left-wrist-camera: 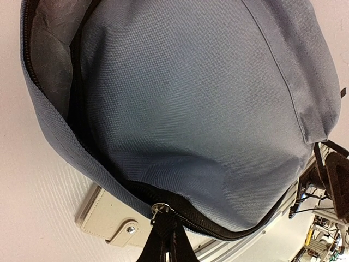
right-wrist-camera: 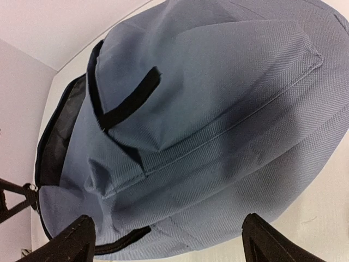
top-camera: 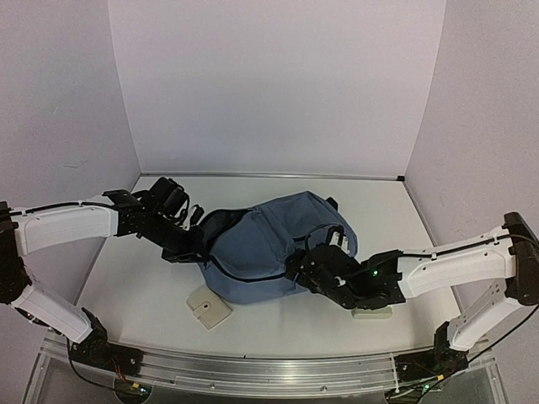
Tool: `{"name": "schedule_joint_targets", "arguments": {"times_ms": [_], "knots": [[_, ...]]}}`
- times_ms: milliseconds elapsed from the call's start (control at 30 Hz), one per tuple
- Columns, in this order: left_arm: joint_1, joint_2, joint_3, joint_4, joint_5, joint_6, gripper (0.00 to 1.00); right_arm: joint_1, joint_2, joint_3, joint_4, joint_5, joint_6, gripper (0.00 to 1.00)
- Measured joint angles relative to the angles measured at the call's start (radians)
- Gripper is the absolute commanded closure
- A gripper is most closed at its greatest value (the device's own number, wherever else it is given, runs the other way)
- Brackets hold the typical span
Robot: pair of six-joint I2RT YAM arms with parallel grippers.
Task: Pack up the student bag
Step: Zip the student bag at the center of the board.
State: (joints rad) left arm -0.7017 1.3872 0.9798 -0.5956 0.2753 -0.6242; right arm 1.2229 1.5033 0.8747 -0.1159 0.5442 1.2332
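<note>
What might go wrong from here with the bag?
1. The left pincer is shut on the zip pull, while the right pincer stands open around the student bag without gripping it. A tug may drag the soft bag rather than run the zip.
2. The cream case lies at the bag's near edge, so a sliding bag may shove it along.

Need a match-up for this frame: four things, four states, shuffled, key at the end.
1. student bag
2. left gripper
3. right gripper
4. beige snap case

A. open, fingers spread wide at the bag's fabric
B. shut on the zip pull
C. main zip partly open, dark inside showing
D. flat on the table at the bag's near edge

Pairs: 1-C, 2-B, 3-A, 4-D
</note>
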Motion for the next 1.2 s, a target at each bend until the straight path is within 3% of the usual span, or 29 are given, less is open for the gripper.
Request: {"name": "schedule_joint_targets", "arguments": {"times_ms": [233,433,667,867,1033,1200], "knots": [[0.000,0.000,0.000,0.003,0.043,0.045,1.00,-0.130,0.013,-0.077,0.129,-0.068,-0.045,0.47],[-0.004,0.002,-0.006,0.032,0.123,0.057,1.00,-0.237,0.092,-0.081,0.248,-0.113,-0.173,0.56],[-0.042,0.040,-0.015,0.125,0.181,0.019,1.00,-0.406,0.244,0.030,0.361,-0.192,-0.358,0.56],[-0.087,0.168,0.000,0.269,0.189,-0.054,1.00,-0.540,0.367,0.203,0.393,-0.291,-0.507,0.47],[-0.096,0.274,0.055,0.354,0.164,-0.118,1.00,-0.613,0.353,0.273,0.381,-0.360,-0.572,0.35],[-0.100,0.318,0.104,0.427,0.142,-0.166,1.00,-0.612,0.214,0.263,0.292,-0.455,-0.560,0.25]]}}
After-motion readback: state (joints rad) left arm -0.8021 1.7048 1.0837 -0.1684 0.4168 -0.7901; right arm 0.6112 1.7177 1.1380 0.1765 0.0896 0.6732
